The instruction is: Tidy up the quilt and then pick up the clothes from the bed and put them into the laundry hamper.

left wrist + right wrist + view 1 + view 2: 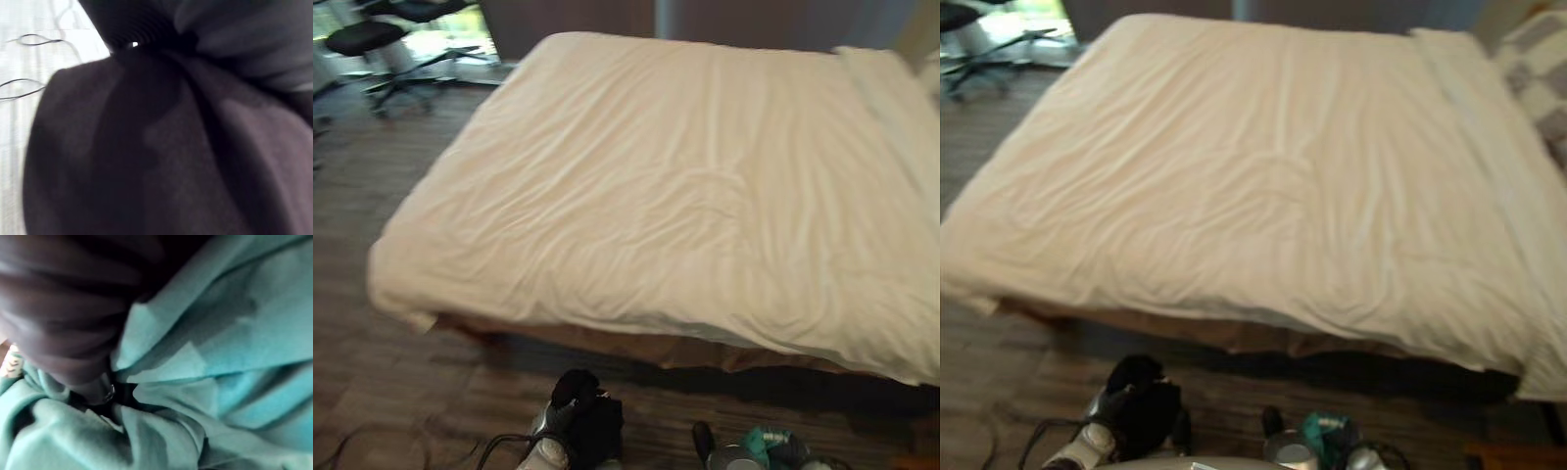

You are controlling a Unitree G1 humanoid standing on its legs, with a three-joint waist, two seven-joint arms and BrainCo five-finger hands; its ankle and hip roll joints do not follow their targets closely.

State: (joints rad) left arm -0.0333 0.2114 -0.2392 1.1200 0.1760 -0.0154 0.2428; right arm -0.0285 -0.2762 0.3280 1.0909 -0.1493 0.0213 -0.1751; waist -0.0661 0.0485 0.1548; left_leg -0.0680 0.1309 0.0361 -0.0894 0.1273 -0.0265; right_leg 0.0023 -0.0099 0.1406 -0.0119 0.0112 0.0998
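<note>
The quilt [685, 196] lies spread flat over the bed [636, 345], reaching its near edge and both side edges with only soft wrinkles left — that first part of the task looks done. No clothes are to be seen on top of it.

The clothes are with the robot instead, down by the floor in front of the bed's near edge. The left robot hand [570, 392] has a dark garment [592, 426] bunched at it; in its wrist view the fingers are closed on the cloth. The right robot hand [729, 455] sits against a teal garment [220, 333], and there too the fingers are closed on the cloth.

What remains, by my reading, is carrying both pieces to the laundry hamper — which I cannot make out here — and dropping them in.
</note>
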